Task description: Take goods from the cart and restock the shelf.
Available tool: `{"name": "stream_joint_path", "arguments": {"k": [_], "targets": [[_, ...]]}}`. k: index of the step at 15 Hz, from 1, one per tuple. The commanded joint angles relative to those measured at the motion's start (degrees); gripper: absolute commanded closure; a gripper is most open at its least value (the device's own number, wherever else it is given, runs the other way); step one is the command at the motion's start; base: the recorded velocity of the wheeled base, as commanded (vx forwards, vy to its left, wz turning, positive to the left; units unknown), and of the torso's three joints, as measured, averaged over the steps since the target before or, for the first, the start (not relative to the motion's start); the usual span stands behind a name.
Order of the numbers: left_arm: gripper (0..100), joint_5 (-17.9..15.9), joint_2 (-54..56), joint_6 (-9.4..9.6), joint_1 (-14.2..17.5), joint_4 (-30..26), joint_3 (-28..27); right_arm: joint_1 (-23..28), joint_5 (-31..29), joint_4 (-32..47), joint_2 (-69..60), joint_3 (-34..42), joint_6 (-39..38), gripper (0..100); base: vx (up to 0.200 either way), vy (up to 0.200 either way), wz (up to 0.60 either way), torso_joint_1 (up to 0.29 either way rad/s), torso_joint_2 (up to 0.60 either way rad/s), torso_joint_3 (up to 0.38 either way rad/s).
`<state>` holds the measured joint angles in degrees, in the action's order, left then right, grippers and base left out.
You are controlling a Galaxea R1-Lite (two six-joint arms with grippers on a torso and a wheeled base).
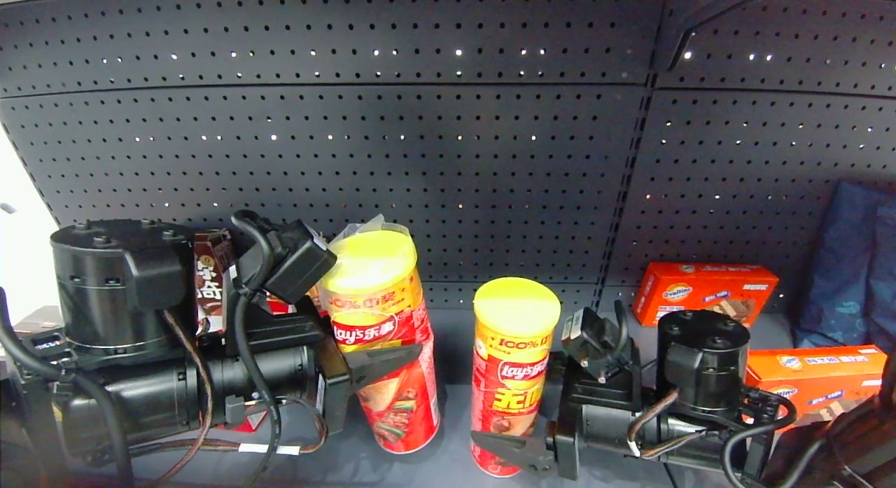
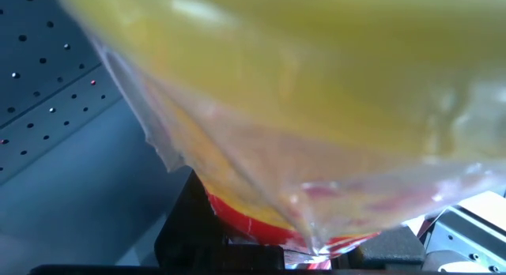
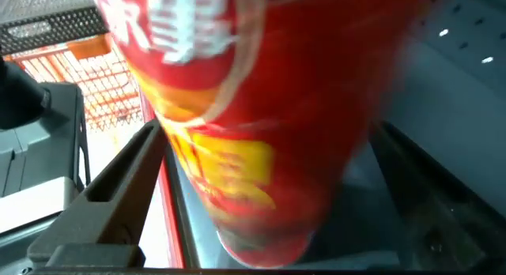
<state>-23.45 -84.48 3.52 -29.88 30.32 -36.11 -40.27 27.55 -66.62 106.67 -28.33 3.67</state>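
Step in hand: seating two crisp cans on the shelf (image 1: 455, 411).

- Left gripper (image 1: 392, 344): fingers pinch the left can (image 1: 374, 292) at mid-body. The can leans; I cannot tell if its base touches the deck.
- Right gripper (image 1: 500, 435): fingers open around the right can (image 1: 516, 348) low down. It stands upright, just beside the first.

To do it well: level the left can, lower it straight and release slowly, keeping a gap so neither tips.

Cans are tall cylinders with glossy printed sleeves and smooth yellow lids, probably slippery. The back panel (image 1: 420, 159) is perforated metal. Orange cartons (image 1: 703, 288) sit well apart.
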Motion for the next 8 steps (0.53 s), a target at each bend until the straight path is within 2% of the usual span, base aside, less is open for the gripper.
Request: {"name": "stream_joint_path", "arguments": {"k": [1,8], "targets": [[100,0.0,0.0,-0.01,0.0,0.0,-0.1,0.2,0.0,0.0,-4.0,1.7,0.1,0,0.000,0.000,0.00,0.000,0.00,0.000],[100,0.0,0.0,-0.01,-0.4,0.1,-0.2,-0.1,-1.0,2.9,-23.3,9.1,0.0,0,0.000,0.000,0.00,0.000,0.00,0.000]]}}
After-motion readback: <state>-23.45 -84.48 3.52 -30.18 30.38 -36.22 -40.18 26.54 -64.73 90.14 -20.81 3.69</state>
